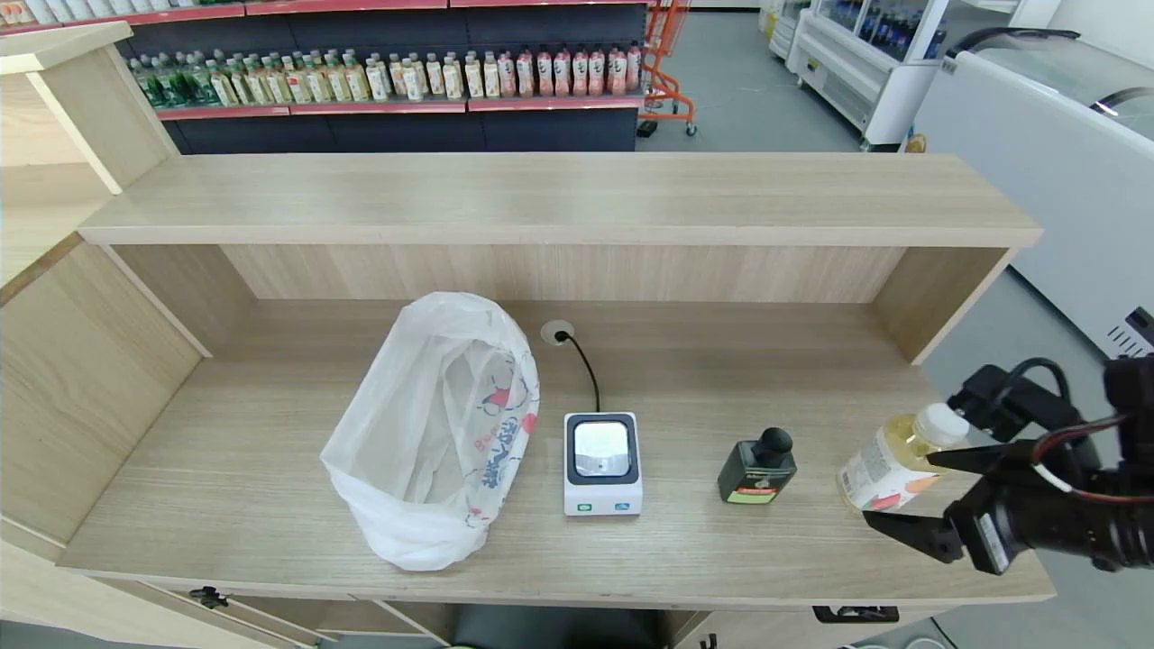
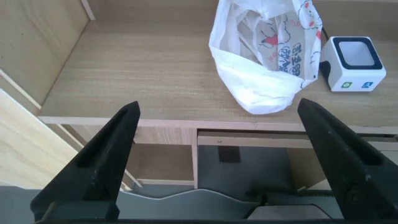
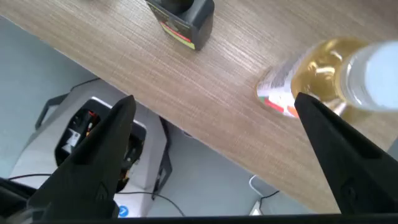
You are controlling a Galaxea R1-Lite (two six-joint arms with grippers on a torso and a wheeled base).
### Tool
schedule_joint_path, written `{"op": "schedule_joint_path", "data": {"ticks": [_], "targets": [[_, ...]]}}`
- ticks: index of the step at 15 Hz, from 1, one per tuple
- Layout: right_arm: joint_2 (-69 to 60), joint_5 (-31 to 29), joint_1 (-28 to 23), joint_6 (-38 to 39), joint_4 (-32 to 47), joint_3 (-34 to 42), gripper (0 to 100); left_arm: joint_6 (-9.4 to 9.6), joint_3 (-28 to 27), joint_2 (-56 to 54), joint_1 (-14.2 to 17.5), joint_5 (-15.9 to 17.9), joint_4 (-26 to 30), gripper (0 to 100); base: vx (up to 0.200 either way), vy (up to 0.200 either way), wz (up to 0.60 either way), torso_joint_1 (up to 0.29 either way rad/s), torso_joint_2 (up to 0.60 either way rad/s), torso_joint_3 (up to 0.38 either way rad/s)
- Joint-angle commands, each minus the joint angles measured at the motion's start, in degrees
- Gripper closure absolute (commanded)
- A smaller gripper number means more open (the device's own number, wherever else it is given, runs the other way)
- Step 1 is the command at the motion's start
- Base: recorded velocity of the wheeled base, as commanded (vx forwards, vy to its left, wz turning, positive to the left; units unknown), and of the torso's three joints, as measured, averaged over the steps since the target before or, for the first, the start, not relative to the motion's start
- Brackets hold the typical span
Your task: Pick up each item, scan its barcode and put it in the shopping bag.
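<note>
A bottle of yellow drink with a white cap stands near the counter's right end. My right gripper is open just right of it and nearer the front edge, holding nothing. A small dark bottle with a black cap stands left of the drink. The white barcode scanner sits mid-counter. The white shopping bag stands open to its left. My left gripper is open, hanging in front of and above the counter's front edge.
The wooden counter has a raised back shelf and side walls. The scanner's black cable runs to a hole in the counter. A drawer front shows under the edge.
</note>
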State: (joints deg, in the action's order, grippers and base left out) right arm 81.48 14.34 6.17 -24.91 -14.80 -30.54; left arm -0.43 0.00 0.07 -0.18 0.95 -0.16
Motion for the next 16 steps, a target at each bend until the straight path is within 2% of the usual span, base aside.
{"op": "schedule_joint_path", "data": {"ticks": [1,5,7,10,16], "targets": [[12.9,0.3,1.6,-4.5,-7.2,-0.5,0,-0.01,0.0,0.0,0.0,-0.1,0.0,0,0.000,0.000,0.00,0.000,0.00,0.000],[18.7,0.5,7.1,-4.6,-10.9,-2.2,0,-0.01,0.0,0.0,0.0,0.0,0.0,0,0.000,0.000,0.00,0.000,0.00,0.000],[22.8,0.5,8.8,-4.7,-15.8,-3.6,0,-0.01,0.0,0.0,0.0,-0.1,0.0,0,0.000,0.000,0.00,0.000,0.00,0.000],[27.4,0.0,9.9,-7.0,-22.3,-4.5,0,-0.01,0.0,0.0,0.0,-0.1,0.0,0,0.000,0.000,0.00,0.000,0.00,0.000],[33.6,0.3,12.3,-8.5,-26.8,-8.1,0,-0.01,0.0,0.0,0.0,0.0,0.0,0,0.000,0.000,0.00,0.000,0.00,0.000]]}}
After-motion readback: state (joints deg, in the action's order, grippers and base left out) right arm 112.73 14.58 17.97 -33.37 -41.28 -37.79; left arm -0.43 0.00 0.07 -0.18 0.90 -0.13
